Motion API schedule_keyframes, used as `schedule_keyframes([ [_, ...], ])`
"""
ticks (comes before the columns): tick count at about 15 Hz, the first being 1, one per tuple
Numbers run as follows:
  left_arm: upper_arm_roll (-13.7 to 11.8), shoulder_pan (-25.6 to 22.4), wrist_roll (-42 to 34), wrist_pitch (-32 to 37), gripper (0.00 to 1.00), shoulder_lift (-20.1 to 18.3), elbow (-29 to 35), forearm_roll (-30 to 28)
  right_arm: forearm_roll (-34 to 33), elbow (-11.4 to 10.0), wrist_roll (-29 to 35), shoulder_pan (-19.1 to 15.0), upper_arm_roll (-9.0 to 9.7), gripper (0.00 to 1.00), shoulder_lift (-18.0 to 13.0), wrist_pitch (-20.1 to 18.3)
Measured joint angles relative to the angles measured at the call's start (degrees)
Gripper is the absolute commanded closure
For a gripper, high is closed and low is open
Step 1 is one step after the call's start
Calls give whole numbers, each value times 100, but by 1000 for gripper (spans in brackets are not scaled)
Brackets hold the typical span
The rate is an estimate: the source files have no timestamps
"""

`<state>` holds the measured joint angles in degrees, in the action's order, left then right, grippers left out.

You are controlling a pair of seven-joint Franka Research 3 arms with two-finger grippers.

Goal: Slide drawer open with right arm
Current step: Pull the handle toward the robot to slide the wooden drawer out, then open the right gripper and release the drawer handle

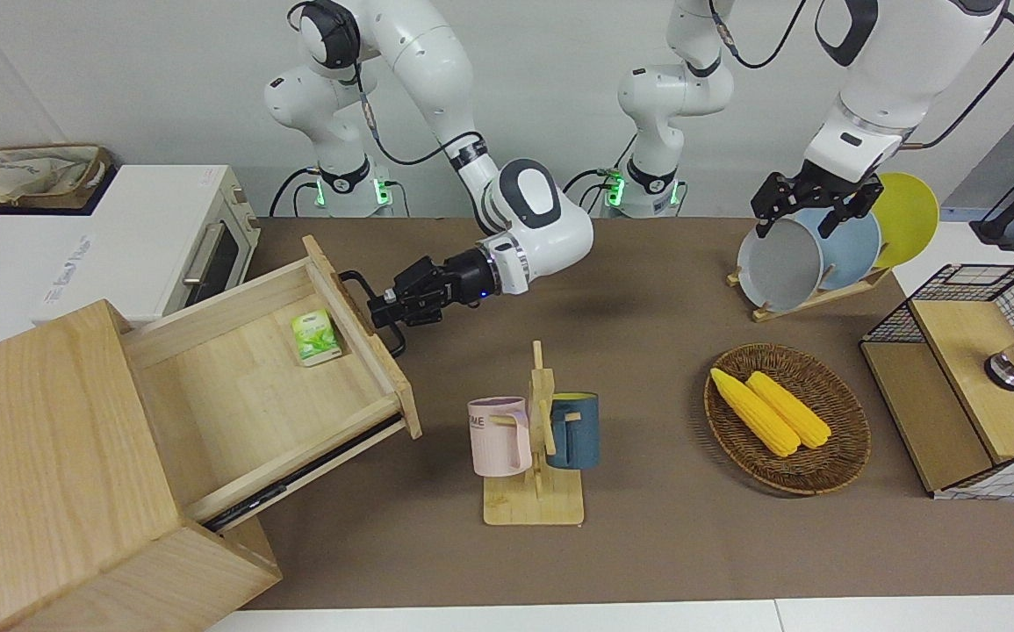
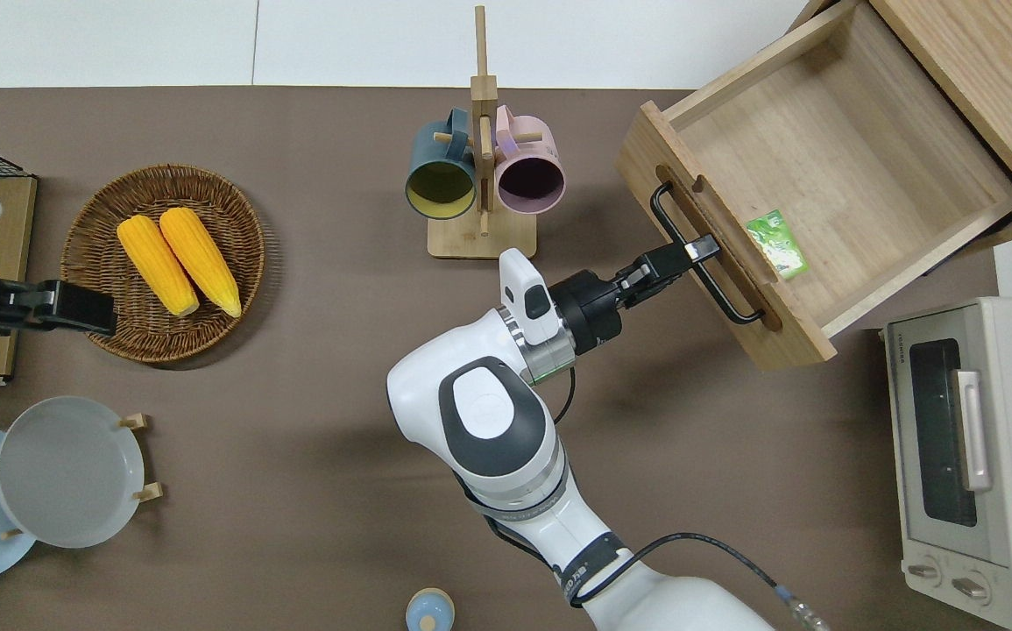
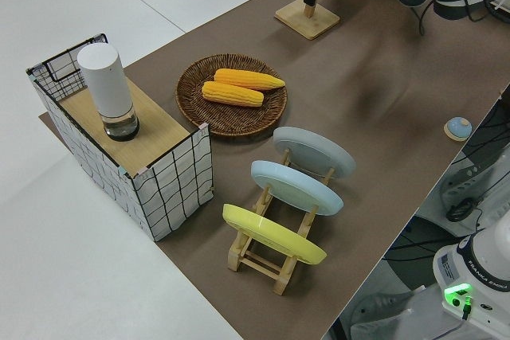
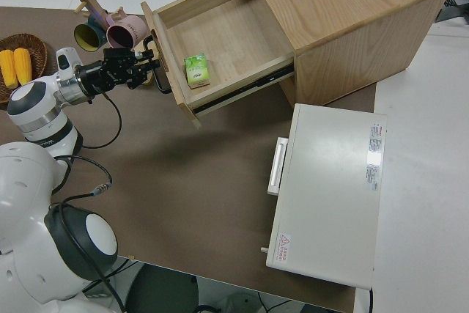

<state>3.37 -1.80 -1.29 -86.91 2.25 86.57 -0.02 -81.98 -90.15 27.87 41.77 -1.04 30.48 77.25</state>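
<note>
The drawer (image 1: pixel 269 386) stands pulled well out of the wooden cabinet (image 1: pixel 59 474), a green packet (image 1: pixel 313 339) inside. The right gripper (image 1: pixel 384 309) is opening at the black bar handle (image 2: pixel 705 256). The pull looks finished; next, withdraw. The left arm is parked.

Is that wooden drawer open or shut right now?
Open. The drawer is pulled well out of its wooden box, showing a small green packet inside, and the right gripper is at its black handle.
</note>
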Motion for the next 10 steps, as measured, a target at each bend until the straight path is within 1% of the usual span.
schedule_keyframes([
  [2,0,0,0,0,7,0,0,0,0,73,-61,64,0,17,0,-44],
  [10,0,0,0,0,7,0,0,0,61,190,-14,74,-1,17,0,-47],
])
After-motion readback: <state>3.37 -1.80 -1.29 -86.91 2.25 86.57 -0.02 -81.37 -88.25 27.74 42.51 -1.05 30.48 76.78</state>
